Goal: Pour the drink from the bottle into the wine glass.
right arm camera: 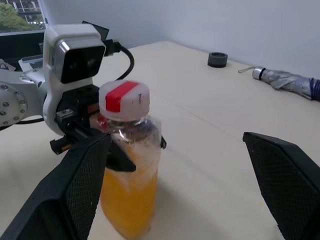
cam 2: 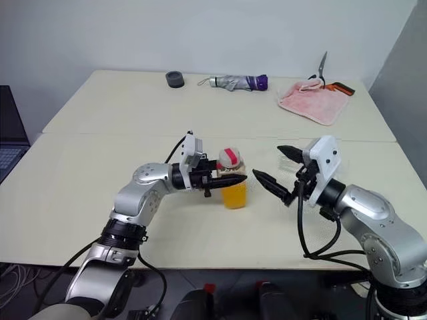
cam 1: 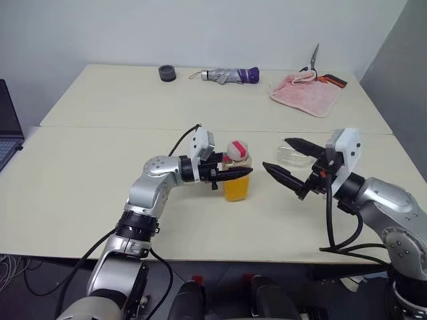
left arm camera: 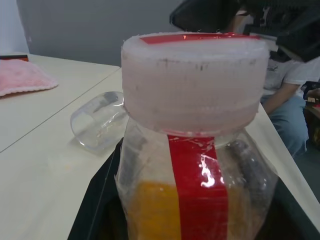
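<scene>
Left hand point(cam 1: 230, 175) grips upright bottle point(cam 1: 237, 175) (cap topmost).

The wine glass point(cam 1: 293, 156) lies half hidden behind the right gripper point(cam 1: 287, 162).

Bare table point(cam 1: 100, 200) lies across the lower left and centre of the frame. At centre the bottle point(cam 1: 237, 175), clamped in the left gripper point(cam 1: 233, 175), blocks passage. A narrow gap separates it from the spread right gripper point(cam 1: 288, 162); just behind that lies the wine glass point(cam 1: 291, 155) on its side.
</scene>
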You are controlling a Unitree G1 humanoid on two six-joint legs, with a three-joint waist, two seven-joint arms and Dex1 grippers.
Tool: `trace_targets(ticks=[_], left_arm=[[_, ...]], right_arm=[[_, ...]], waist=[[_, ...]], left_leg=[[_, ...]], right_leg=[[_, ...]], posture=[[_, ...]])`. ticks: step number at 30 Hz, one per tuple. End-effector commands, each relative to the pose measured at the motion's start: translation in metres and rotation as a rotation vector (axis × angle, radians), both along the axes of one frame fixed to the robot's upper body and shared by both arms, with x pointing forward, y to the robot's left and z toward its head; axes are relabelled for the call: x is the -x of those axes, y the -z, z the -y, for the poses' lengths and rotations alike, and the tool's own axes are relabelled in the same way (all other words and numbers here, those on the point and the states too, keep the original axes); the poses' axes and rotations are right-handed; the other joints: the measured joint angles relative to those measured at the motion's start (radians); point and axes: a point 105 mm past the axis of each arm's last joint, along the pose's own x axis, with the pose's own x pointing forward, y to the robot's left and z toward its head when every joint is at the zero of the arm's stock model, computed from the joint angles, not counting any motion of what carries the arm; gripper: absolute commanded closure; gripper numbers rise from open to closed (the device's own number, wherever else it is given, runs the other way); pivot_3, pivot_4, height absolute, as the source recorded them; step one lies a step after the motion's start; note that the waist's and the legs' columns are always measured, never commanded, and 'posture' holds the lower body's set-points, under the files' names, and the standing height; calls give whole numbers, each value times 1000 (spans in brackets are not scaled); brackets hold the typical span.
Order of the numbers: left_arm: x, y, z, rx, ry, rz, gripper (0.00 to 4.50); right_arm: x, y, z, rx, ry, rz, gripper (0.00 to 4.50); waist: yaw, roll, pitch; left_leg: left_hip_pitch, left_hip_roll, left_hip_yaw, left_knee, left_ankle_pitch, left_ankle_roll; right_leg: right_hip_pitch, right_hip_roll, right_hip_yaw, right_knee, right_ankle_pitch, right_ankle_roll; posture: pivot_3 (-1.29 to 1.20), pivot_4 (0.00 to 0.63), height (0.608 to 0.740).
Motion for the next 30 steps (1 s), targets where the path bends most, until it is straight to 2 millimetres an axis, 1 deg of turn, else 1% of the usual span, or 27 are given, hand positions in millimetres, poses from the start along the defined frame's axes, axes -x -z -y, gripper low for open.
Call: trace_targets(ticks=[1,6,10,22,30], left_arm=[[6,-19,12,33,63,81,2682],[13,-14,18,8,118,88,2682],[12,-10,20,-33,145,108,2682],[10,-10,22,-43,155,124,2682],[10,-8,21,-53,152,132,2682]], right_arm=[[8,-7,-14,7,-52,28,0],[8,-10,-28,-7,-93,18,0],[2,-14,-37,-15,-102,22,0],[-2,-5,-45,-10,-131,-7,0],[-7,-5,-49,5,-129,3,0]], waist=[[0,0,0],[-2,0,0],[-1,0,0],[-1,0,0],[-1,0,0]], left_leg=[[0,0,0,0,0,0],[0,0,0,0,0,0],[0,0,0,0,0,0],[-1,0,0,0,0,0],[-1,0,0,0,0,0]], right_leg=[[0,0,0,0,0,0],[0,0,0,0,0,0],[-1,0,0,0,0,0],[-1,0,0,-1,0,0],[-1,0,-1,-1,0,0]], posture=[[0,150,740],[0,150,740],[0,150,740],[0,150,740],[0,150,740]])
